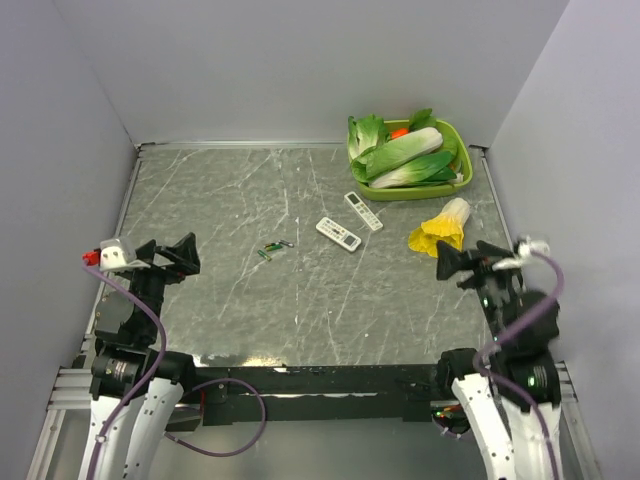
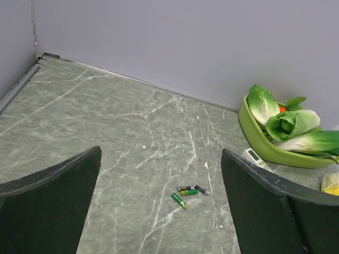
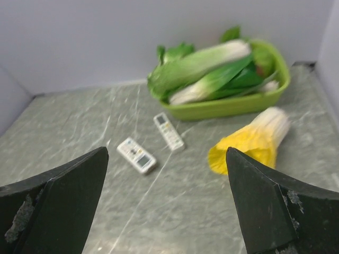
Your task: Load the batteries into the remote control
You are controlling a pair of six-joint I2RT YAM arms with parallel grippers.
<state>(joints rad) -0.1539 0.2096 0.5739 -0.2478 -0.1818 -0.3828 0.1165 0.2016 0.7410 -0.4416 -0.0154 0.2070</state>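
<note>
Spread wide, empty, near side edges of bench (image 1: 300,310): left hand (image 1: 175,255), right hand (image 1: 455,262); mid-bench, open room all round: batteries (image 1: 275,248); farther back-right, off edges: remote control (image 1: 363,211).

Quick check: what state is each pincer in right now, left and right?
Left pincer, black, two-fingered: open, holding nothing.
Right pincer, black, two-fingered: open, holding nothing.
</note>
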